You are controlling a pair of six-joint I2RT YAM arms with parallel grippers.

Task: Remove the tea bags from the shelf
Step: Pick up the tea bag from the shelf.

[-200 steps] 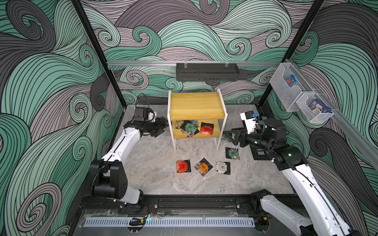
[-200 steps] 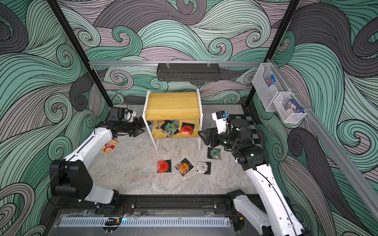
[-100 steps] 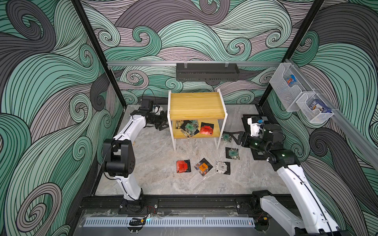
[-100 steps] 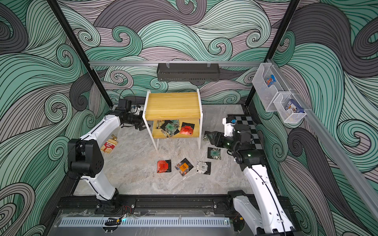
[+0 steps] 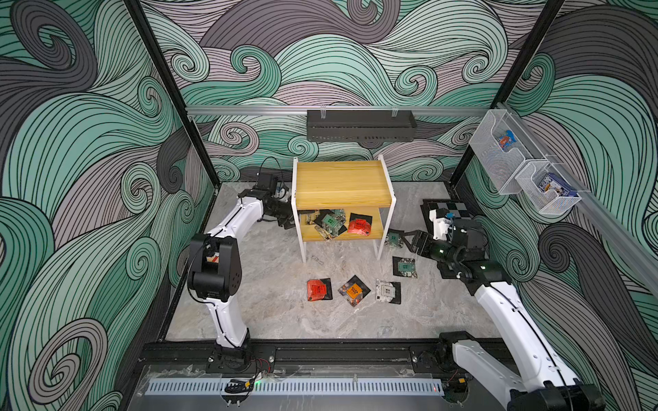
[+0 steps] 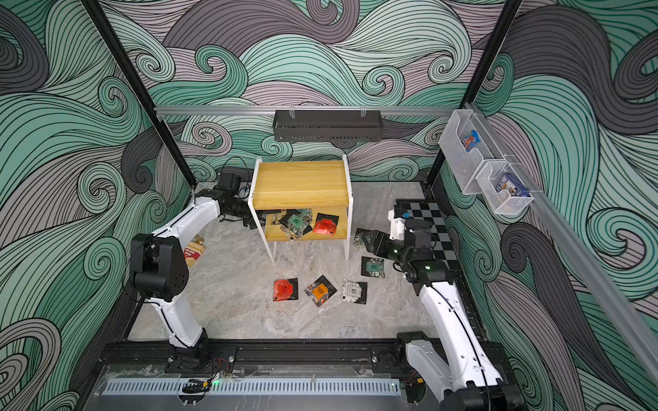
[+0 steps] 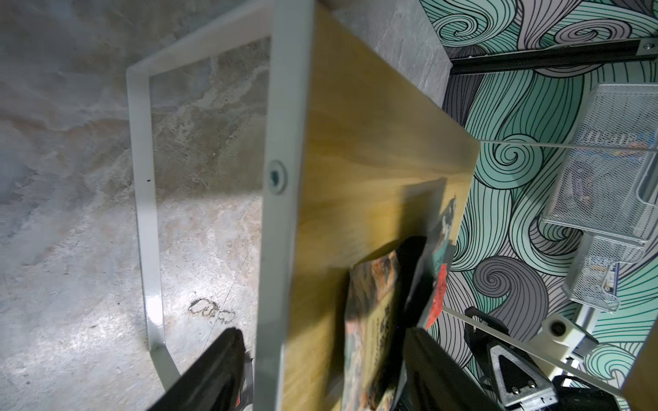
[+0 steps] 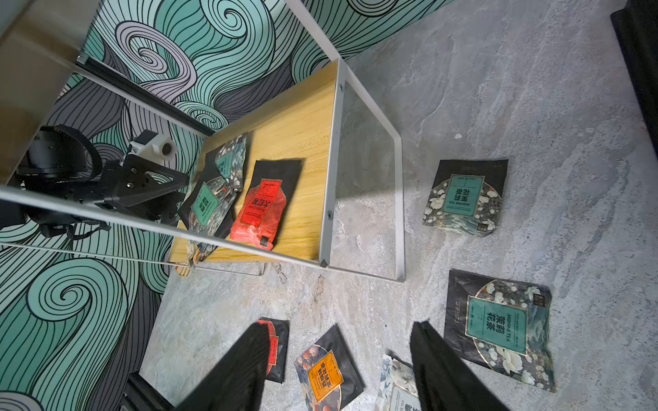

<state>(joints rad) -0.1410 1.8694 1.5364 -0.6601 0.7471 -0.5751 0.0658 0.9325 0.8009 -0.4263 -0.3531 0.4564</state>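
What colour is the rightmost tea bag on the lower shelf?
Red tea bag, black-edged; clearest in right wrist view.

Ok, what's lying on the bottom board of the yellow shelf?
A red tea bag and a heap of teal-labelled tea bags. The top board covers the back, and the heap's count is unclear.

A robotics lab test cell is indicated: a marble-look floor is enclosed by wave-printed panels, a checkerboard calibration board is laid at two o'clock, and a black mounting rail is fixed at six o'clock.
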